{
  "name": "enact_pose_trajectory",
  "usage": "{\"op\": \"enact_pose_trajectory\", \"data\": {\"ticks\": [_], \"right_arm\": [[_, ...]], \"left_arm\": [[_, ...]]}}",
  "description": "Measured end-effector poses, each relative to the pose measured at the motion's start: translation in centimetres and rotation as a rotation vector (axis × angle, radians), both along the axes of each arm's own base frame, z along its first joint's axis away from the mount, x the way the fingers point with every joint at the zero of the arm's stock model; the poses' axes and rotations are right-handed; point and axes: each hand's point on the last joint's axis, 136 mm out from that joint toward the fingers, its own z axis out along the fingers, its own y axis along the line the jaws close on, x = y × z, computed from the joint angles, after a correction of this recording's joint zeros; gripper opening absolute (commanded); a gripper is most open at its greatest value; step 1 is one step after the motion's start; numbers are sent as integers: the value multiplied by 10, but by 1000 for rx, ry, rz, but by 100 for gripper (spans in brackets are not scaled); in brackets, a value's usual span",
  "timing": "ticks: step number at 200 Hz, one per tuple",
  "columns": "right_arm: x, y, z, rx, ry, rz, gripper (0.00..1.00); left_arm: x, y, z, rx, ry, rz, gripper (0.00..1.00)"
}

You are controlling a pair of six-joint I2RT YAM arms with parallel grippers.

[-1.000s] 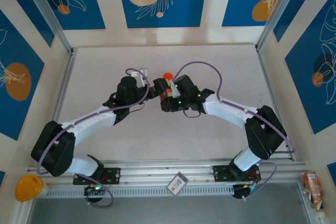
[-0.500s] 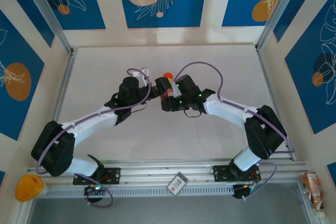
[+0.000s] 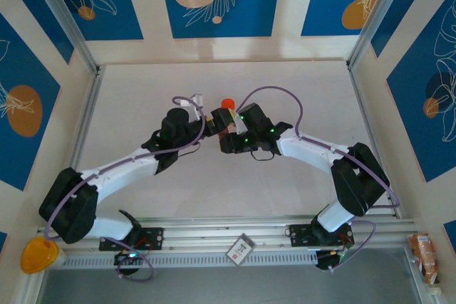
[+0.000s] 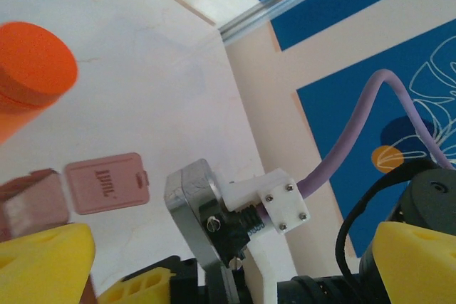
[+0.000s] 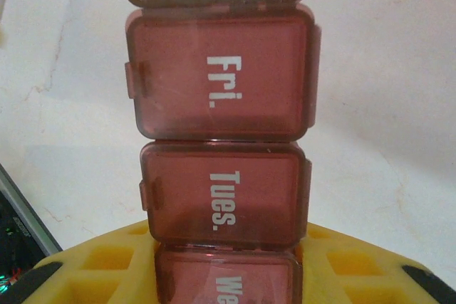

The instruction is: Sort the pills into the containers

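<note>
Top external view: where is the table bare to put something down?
Bare: the white table's far strip along the back wall, and the near middle between the left arm and right arm. Crowded: the centre, around the orange round bottle and reddish-brown plastic pill strip.

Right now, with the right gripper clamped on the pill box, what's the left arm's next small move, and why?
Probably draw the open left gripper back to the left, away from the pill box: the right gripper steadies the containers, the end lid is open.

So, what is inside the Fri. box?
The Fri. lid on the strip is shut. No pill shape shows through its cloudy reddish plastic; the inside is covered, so I cannot tell.
</note>
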Motion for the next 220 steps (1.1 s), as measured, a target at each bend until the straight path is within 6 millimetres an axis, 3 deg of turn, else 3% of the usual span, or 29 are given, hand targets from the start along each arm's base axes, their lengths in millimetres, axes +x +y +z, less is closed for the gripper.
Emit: {"op": "enact_pose_trajectory", "data": {"ticks": [24,52,78,110,159,193,220], "right_arm": [[-1,-3,-9,-32,1,24,33],[-4,-4,-37,-109,42,69,34],[-12,-4,-61,-199,65,117,34],[-21,6,-75,-287,47,193,36],[-33,12,-91,-409,9,289,38],[-35,21,-92,-459,-39,334,41],[-36,21,-94,-486,-52,346,59]], "left_arm": [[-1,16,6,52,-34,52,100],[1,41,11,106,-64,121,100],[7,67,-3,159,-43,188,100],[7,91,-23,201,6,238,100],[5,95,-26,208,17,245,100],[6,96,-27,208,18,247,100],[6,97,-27,208,18,249,100]]}}
